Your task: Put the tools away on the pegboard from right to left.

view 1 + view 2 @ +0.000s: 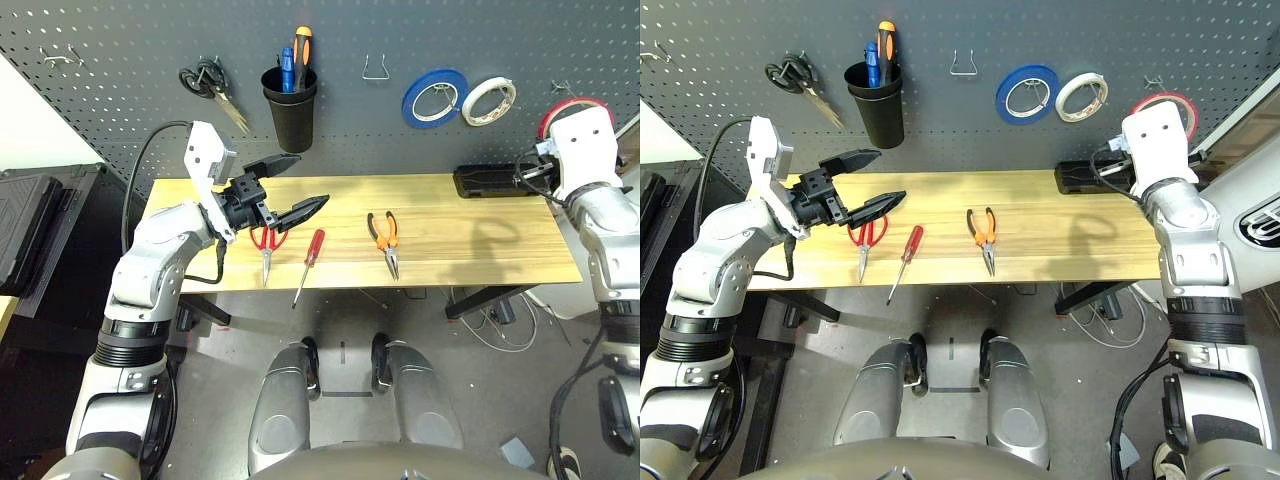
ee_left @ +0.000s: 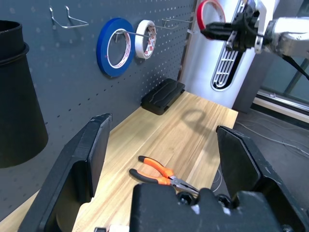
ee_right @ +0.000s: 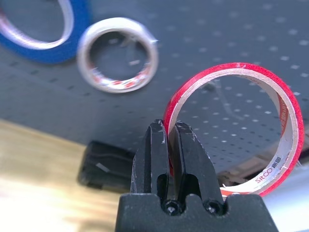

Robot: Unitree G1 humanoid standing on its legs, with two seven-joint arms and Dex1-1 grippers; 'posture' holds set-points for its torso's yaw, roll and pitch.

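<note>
We hold the red tape ring near the pegboard's right end

Our left jaws (image 1: pixel 290 187) gape, empty, above the surface (image 1: pixel 350 255); scissors (image 1: pixel 267 250), screwdriver (image 1: pixel 311 258), then pliers (image 1: pixel 387 243) lie on it; our right jaws (image 3: pixel 175 133) clench the red tape ring (image 3: pixel 292 121) before the pegboard (image 1: pixel 350 40).

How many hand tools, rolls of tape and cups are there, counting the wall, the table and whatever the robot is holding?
Rolls of tape: 3 (blue, white, red)
Scissors: 2 (black, red)
Pliers: 1
Screwdrivers: 1, on the table
Cups: 1
Total: 8, leaving out whatever stands in the cup
</note>
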